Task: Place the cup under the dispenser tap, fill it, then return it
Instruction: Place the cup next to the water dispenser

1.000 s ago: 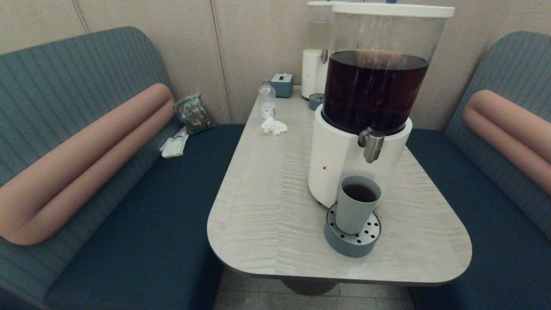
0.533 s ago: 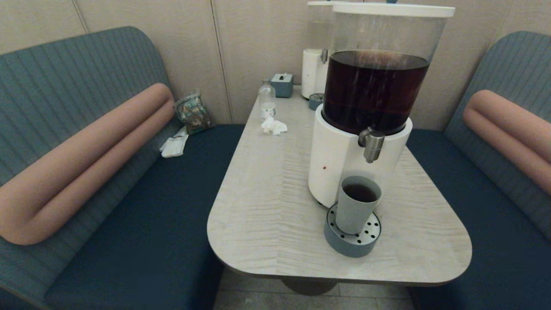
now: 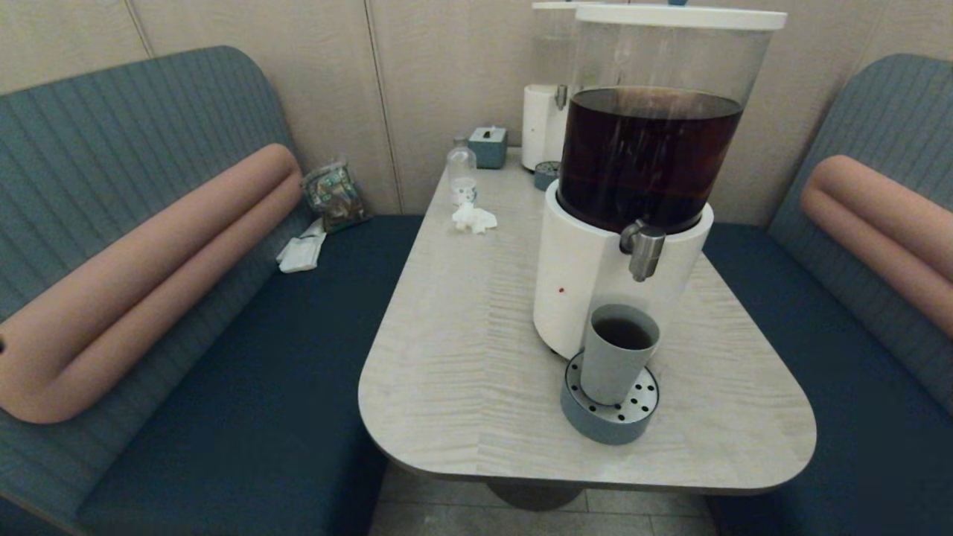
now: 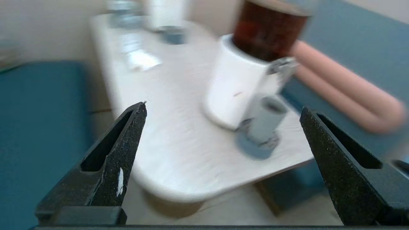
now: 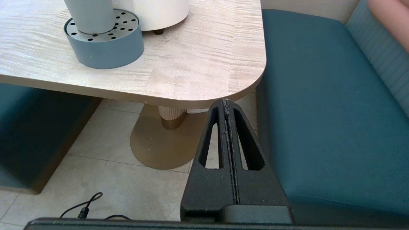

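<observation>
The grey-blue cup (image 3: 614, 361) stands upright on the round drip tray (image 3: 607, 423), directly below the brushed-metal dispenser tap (image 3: 644, 253). Dark liquid shows inside the cup. In the left wrist view my left gripper (image 4: 223, 105) hangs open and empty off the table's near left corner, well short of the cup (image 4: 265, 123) and tap (image 4: 281, 65). My right gripper (image 5: 226, 100) is shut on nothing, parked low by the table's near right corner, with the cup's base (image 5: 88, 14) and tray (image 5: 105, 48) beyond it.
The big dispenser (image 3: 588, 290) holds dark drink on the pale table (image 3: 461, 357). Behind it stand a slimmer white dispenser (image 3: 542, 134), a clear bottle (image 3: 461, 175), a tissue box (image 3: 488, 147) and a crumpled tissue (image 3: 474, 218). Blue benches flank the table.
Cup, tray and dispenser stand as before. A small dark sliver has appeared at the far left edge of the head view.
</observation>
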Robot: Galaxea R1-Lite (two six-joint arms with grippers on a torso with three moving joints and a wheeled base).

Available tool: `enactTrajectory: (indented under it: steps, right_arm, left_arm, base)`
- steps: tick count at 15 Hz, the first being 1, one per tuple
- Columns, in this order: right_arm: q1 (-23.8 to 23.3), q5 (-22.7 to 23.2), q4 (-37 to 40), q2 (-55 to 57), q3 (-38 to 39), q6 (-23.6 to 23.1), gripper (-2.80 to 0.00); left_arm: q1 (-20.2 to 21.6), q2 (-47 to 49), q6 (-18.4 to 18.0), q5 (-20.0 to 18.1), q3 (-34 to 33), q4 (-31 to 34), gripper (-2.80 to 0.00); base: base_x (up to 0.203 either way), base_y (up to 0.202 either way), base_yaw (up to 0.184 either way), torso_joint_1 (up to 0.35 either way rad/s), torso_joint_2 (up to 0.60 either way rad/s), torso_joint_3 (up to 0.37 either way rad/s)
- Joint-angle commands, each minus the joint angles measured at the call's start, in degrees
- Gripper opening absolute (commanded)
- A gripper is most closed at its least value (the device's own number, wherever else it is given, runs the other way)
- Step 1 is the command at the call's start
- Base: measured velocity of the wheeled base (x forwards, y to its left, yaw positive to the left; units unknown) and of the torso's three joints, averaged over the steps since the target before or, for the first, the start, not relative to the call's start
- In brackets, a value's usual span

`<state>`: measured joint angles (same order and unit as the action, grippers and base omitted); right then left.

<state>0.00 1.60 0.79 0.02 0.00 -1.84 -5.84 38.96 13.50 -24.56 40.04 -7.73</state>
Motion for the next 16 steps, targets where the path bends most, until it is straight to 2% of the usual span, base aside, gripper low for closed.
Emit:
enactTrajectory:
  steps: [1,2,4,5,10,12,16]
  right_arm:
    - [0.0,0.0,0.0,-0.02,0.0,-0.09,-2.8]
    - [0.0,0.0,0.0,0.06,0.0,-0.02,-2.8]
    - [0.0,0.03,0.0,-0.02,0.0,-0.05,-2.8]
    - [0.0,0.07,0.0,-0.02,0.0,-0.06,-2.8]
    - [0.0,0.07,0.0,-0.02,0.0,-0.09,-2.8]
    - [0.0,0.05,0.0,0.05,0.0,-0.02,-2.8]
    - [0.0,-0.01,0.0,-0.02,0.0,0.0,-2.8]
  left_arm:
    - [-1.34,22.35,-2.53,-7.85,1.4,-14.15,0.0]
    - [-1.65,27.41,-4.35,-11.71,0.76,-20.13,0.0]
    - [-2.12,36.24,-6.93,-19.85,-2.07,-36.23,0.0]
    - [-2.27,40.34,-7.84,-22.62,-3.52,-42.72,0.0]
    - [-2.84,60.62,-17.17,-29.44,-7.31,-69.47,0.0]
    - [-5.04,62.45,-18.31,-30.93,-6.47,-71.26,0.0]
    - [-9.84,67.0,-18.21,-31.48,-2.42,-70.42,0.0]
  base:
    - [0.0,0.0,0.0,0.0,0.0,0.0]
    - [0.0,0.0,0.0,0.0,0.0,0.0]
    - [0.0,0.0,0.0,0.0,0.0,0.0]
    - [0.0,0.0,0.0,0.0,0.0,0.0]
    - [0.0,0.0,0.0,0.0,0.0,0.0]
    - [0.0,0.0,0.0,0.0,0.0,0.0]
    - [0.0,0.0,0.0,0.0,0.0,0.0]
